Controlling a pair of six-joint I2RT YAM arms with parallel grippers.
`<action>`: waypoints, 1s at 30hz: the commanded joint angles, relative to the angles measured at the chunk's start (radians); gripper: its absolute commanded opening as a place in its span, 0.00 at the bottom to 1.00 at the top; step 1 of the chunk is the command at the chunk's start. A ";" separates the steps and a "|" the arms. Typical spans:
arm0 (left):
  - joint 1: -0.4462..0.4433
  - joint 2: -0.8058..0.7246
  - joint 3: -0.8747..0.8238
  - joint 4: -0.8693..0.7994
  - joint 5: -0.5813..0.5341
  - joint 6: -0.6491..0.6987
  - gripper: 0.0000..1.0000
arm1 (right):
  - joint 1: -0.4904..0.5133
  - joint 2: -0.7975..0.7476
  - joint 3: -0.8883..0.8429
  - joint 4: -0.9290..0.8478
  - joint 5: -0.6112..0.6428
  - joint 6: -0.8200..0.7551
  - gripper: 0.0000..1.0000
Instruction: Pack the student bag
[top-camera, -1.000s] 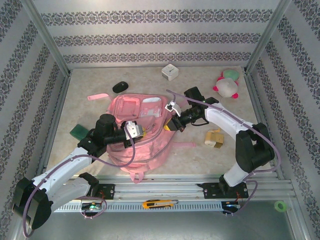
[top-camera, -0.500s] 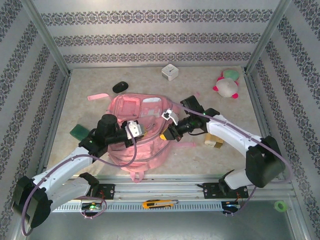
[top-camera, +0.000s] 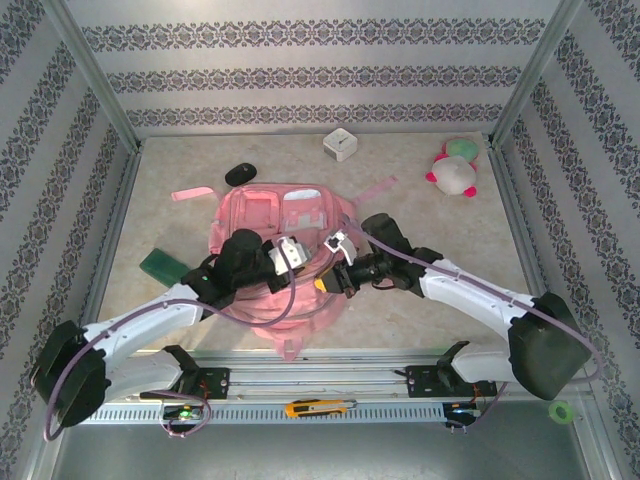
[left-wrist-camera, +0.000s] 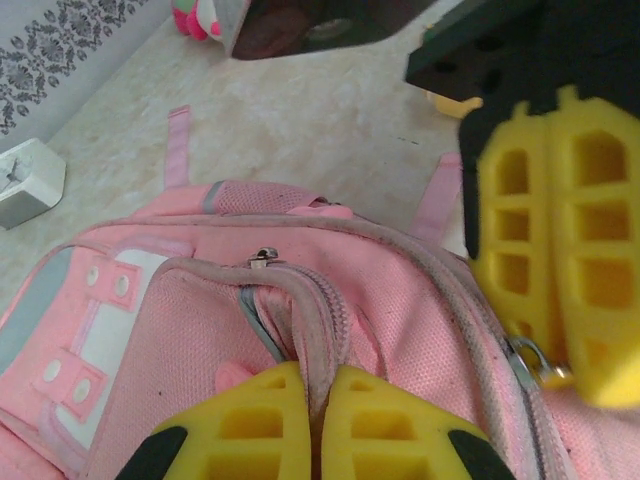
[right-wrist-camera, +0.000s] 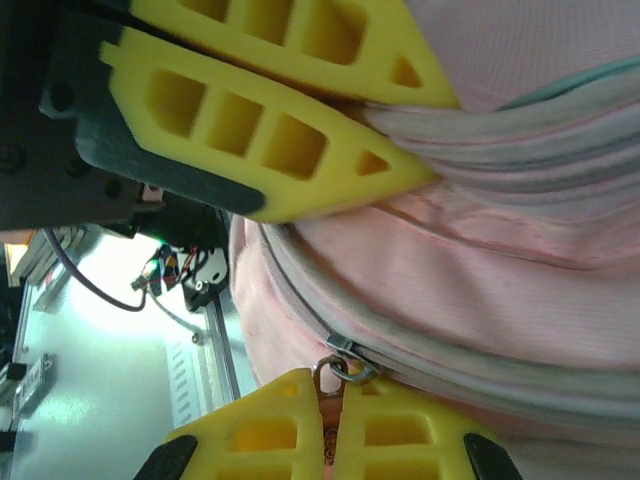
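On the pale bench (top-camera: 450, 230) the student bag (top-camera: 265, 215) lies toward the near edge; left hand (left-wrist-camera: 315, 390) pinches its zip seam (left-wrist-camera: 300, 330) and right hand (right-wrist-camera: 335, 390) clamps the zip pull (right-wrist-camera: 345, 365), likely opening it for packing

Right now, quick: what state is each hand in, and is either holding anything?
Left hand: closed, pinching a fold of the student bag.
Right hand: closed on the bag's metal zipper pull.
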 joint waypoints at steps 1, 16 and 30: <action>-0.032 0.058 0.057 0.173 -0.192 -0.119 0.00 | 0.018 -0.056 -0.032 0.099 0.028 0.095 0.00; -0.087 0.204 0.108 0.363 -0.266 -0.390 0.00 | 0.055 -0.134 -0.178 0.230 0.158 0.334 0.03; -0.087 0.170 0.084 0.390 -0.229 -0.389 0.00 | 0.065 -0.114 -0.227 0.329 0.211 0.402 0.15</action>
